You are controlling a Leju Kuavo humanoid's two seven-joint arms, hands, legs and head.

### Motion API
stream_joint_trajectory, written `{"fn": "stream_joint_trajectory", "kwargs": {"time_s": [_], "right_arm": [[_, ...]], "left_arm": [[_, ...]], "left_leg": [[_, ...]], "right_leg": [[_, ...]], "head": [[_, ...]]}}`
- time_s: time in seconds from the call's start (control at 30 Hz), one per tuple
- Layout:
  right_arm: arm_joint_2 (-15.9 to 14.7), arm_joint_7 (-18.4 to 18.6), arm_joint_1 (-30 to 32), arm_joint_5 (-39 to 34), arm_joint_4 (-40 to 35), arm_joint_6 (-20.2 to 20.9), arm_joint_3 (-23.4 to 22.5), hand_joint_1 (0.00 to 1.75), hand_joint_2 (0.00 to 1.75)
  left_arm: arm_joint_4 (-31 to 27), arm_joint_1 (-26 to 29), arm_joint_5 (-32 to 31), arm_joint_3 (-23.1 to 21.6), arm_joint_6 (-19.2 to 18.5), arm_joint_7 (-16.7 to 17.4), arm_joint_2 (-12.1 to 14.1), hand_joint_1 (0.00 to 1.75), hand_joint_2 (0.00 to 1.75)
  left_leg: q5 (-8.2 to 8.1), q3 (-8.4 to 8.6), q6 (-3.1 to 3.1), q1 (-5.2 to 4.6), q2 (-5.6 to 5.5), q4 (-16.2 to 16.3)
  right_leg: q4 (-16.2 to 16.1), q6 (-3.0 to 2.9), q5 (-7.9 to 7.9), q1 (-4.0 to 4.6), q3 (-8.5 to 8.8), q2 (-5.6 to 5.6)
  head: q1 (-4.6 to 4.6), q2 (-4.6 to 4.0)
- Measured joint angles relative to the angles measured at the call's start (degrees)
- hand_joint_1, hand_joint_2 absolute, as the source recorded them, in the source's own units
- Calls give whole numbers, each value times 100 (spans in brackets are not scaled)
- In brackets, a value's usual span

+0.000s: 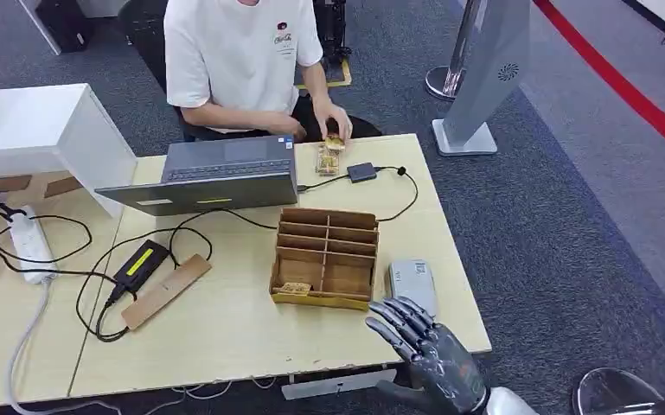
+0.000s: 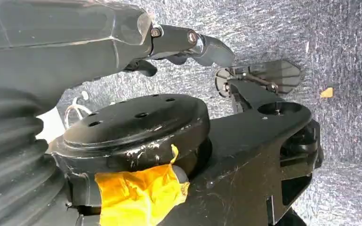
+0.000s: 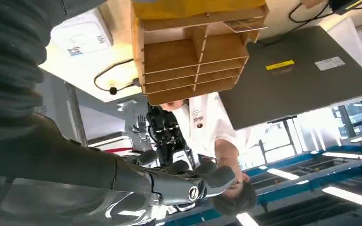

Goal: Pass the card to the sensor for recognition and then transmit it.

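Here the right robot hand (image 1: 428, 350) hangs at the near edge of the table (image 1: 225, 328), fingers apart and holding nothing — just beside the grey sensor (image 1: 412, 284). The card (image 1: 295, 288) lies in a front slot of the wooden box (image 1: 325, 257). The left robot hand (image 2: 122, 42) points down at the carpet, empty, with its fingers a little bent. Across the table, a person's hand (image 1: 333, 121) rests on a small pack (image 1: 331, 157) beside the laptop (image 1: 212, 177).
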Motion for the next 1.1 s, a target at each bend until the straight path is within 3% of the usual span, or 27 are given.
{"fn": "stream_joint_trajectory", "kwargs": {"time_s": [0.1,0.27,0.63,1.1], "right_arm": [[48,4,-43,0,72,-11,72,0,175],[243,105,-89,-17,234,-118,158,0,175],[1244,785,-552,896,1491,-767,431,0,175],[1812,1078,-889,1111,2492,-844,499,0,175]], "left_arm": [[0,0,-2,-28,10,-6,0,0,175],[0,-2,-195,-164,332,-225,-9,0,175],[0,-28,-205,-326,288,-24,-20,0,175],[0,-89,-223,-431,146,89,-20,0,175]], "left_leg": [[0,-1,0,0,-1,0],[0,-1,0,0,1,0],[8,2,-12,5,1,-3],[9,6,-13,5,0,0]], "right_leg": [[-1,0,0,-1,0,-1],[-1,0,0,0,0,0],[3,-4,2,5,0,1],[2,-7,4,5,-3,0]], "head": [[0,-2],[0,-2],[0,-2],[0,-2]]}}
